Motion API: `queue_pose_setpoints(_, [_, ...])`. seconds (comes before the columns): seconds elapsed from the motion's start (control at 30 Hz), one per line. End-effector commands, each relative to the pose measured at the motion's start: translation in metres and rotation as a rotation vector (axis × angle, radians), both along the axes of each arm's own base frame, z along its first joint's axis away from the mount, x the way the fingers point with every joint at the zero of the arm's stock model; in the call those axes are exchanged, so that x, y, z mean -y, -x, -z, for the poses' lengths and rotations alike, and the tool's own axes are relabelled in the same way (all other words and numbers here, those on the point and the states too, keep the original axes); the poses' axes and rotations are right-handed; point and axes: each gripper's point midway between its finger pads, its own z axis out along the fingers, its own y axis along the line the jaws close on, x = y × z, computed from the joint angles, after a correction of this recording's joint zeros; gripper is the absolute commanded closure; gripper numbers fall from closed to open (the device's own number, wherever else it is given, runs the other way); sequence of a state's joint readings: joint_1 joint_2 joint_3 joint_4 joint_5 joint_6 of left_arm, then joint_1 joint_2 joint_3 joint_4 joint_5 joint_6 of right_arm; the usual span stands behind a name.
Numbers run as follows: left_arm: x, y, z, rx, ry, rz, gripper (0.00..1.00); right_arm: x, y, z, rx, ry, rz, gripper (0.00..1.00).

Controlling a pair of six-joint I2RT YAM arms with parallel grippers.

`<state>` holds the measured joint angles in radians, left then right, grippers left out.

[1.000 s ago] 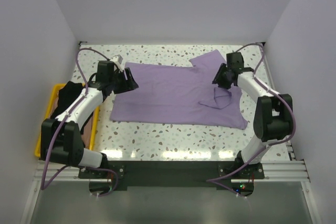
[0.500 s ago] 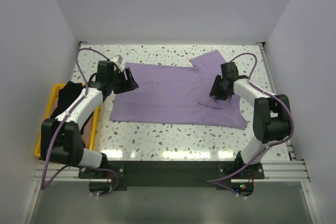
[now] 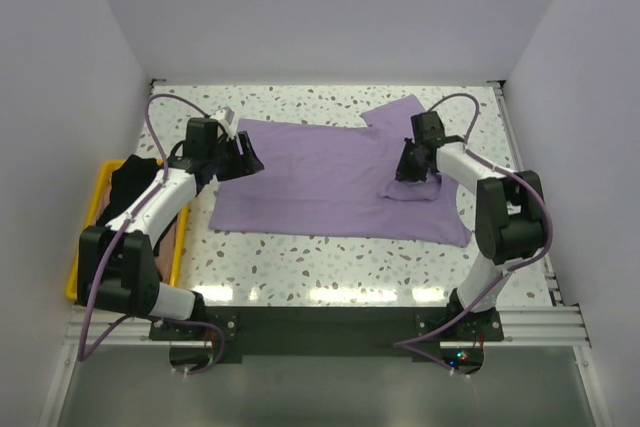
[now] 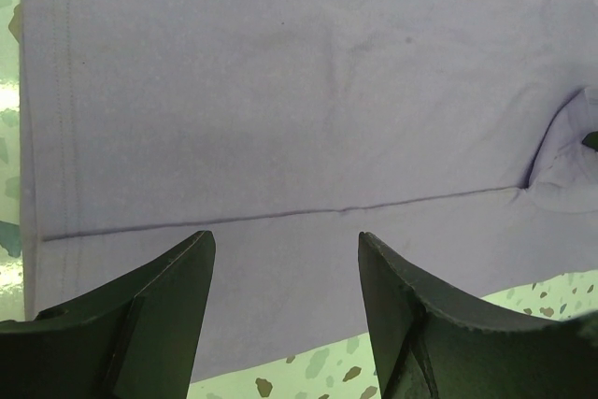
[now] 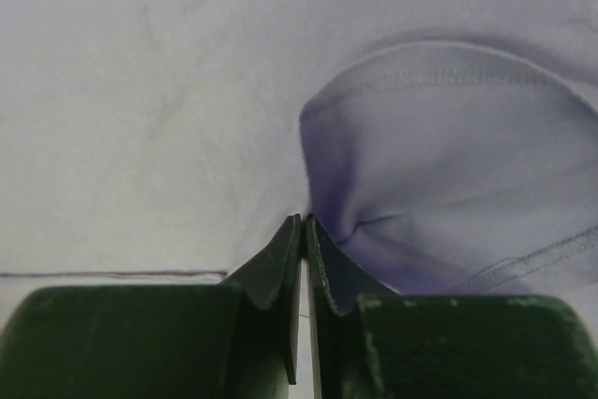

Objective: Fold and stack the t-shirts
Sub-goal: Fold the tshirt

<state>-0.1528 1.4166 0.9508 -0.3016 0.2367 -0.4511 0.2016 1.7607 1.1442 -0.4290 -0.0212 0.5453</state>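
The lavender t-shirt point(image 3: 320, 172) is soft, matt knit cloth with stitched hems. The table point(image 3: 300, 257) looks like glossy speckled stone, and the crate point(image 3: 90, 209) is smooth yellow plastic.

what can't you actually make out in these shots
- Black shirt, top view: left arm and yellow crate hide most; folded or not, unclear.
- Purple shirt, top view: right arm covers its right edge.
- Right claw, wrist view: tips hide how much cloth they pinch.
- Left claw: exactly how high it hovers over the shirt, no view tells.
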Motion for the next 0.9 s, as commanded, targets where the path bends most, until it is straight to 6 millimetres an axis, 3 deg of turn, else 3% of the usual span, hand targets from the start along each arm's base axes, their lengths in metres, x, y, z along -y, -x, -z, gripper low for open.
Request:
queue_pose_setpoints(0.0, [0.004,-0.005,-0.009,0.049,0.001,0.030,0.32,-0.011,-0.018,-0.017,0.045,-0.019,-0.018,0.93])
queue_pose_setpoints(0.2, [0.003,-0.004,-0.007,0.045,0.000,0.029,0.32,-0.021,-0.035,-0.021,0.053,-0.015,-0.046,0.96])
queue_pose_setpoints(0.47, [0.003,-0.005,-0.005,0.040,-0.004,0.028,0.32,-0.035,-0.057,-0.014,0.038,0.024,-0.109,0.96])
queue_pose_setpoints(0.87, [0.002,-0.005,-0.002,0.030,-0.009,0.026,0.32,-0.058,-0.067,0.002,0.028,0.076,-0.224,0.93])
